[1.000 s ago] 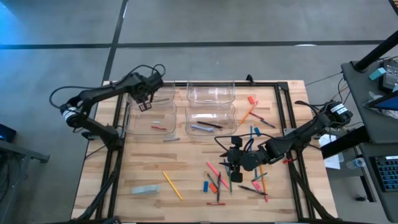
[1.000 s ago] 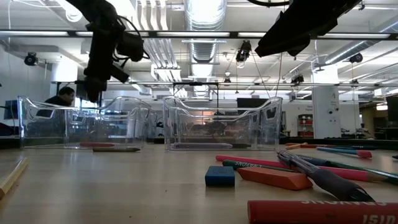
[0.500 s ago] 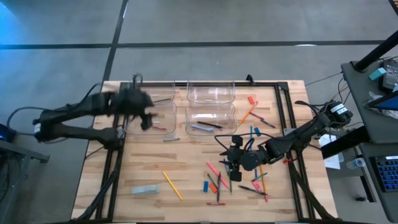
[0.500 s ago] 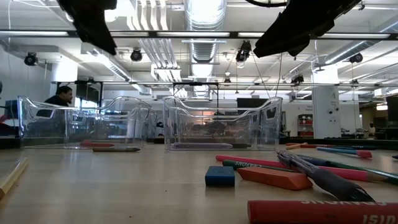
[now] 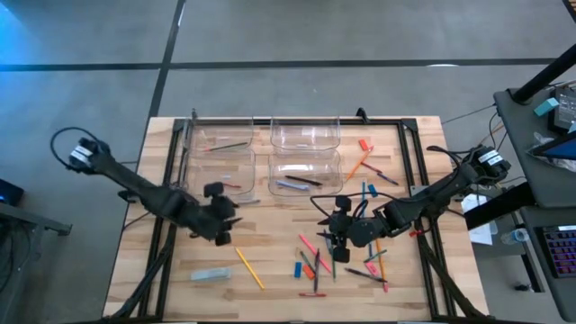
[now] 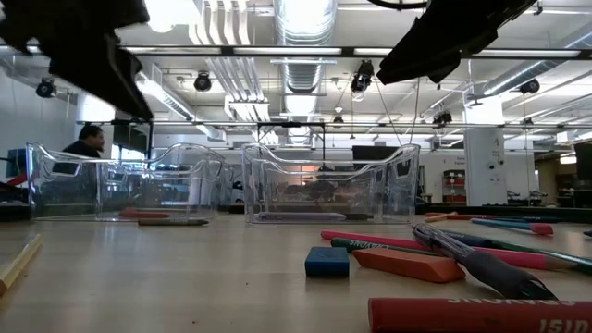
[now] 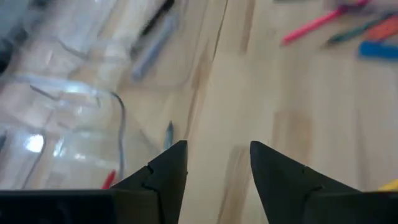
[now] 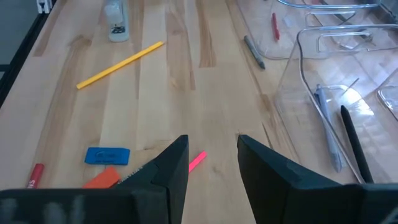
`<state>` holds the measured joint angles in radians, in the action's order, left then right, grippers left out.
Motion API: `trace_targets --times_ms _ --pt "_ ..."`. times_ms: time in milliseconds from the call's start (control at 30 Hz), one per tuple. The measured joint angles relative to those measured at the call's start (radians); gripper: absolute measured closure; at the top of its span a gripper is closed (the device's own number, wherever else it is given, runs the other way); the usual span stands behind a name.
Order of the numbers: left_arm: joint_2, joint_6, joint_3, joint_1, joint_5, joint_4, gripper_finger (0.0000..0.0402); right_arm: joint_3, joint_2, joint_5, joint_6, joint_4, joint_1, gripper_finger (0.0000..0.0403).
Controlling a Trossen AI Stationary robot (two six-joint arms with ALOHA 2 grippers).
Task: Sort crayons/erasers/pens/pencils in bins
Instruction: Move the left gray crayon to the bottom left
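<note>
While left gripper point(image 5: 219, 219) hovered open and empty near the yellow pencil point(image 5: 249, 267), next move looked like grabbing it.

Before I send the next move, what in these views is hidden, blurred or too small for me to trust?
- Left wrist view: motion blur smears the bins and the far sticks; types unreadable.
- Low view: the left arm is a dark shape cut off by the top edge; left gripper only partly seen there.
- High view: the right gripper covers part of the pile; what lies beneath is hidden.
- High view: the sticks in the back left bin are too small to name.
</note>
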<state>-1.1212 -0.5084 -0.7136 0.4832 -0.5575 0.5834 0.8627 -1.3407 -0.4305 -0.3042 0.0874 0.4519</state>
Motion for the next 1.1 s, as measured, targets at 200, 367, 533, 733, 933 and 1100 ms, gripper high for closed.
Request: trace_targets --times_ms 200,367,533,733,933,1100 --pt "-0.208 -0.044 -0.024 -0.03 0.0 -0.004 0.0247 0.0 0.0 0.0 0.0 0.001 0.002 0.0275" --pt "-0.325 -0.038 -0.054 -0.064 -0.001 -0.068 0.0247 0.0 0.0 0.0 0.001 0.004 0.002 0.0275" --pt "-0.403 0.078 -0.082 -0.107 -0.001 -0.112 0.0247 0.0 0.0 0.0 0.001 0.003 0.002 0.0275" --pt "-0.449 0.229 -0.097 -0.167 0.027 -0.139 0.0247 0.0 0.0 0.0 0.001 0.004 0.002 0.0275" --pt "-0.448 0.336 -0.095 -0.233 0.103 -0.218 0.0247 0.0 0.0 0.0 0.002 0.004 0.002 0.0275" --pt "-0.449 0.387 -0.095 -0.286 0.158 -0.236 0.0247 0.0 0.0 0.001 0.008 0.004 0.002 0.0275"
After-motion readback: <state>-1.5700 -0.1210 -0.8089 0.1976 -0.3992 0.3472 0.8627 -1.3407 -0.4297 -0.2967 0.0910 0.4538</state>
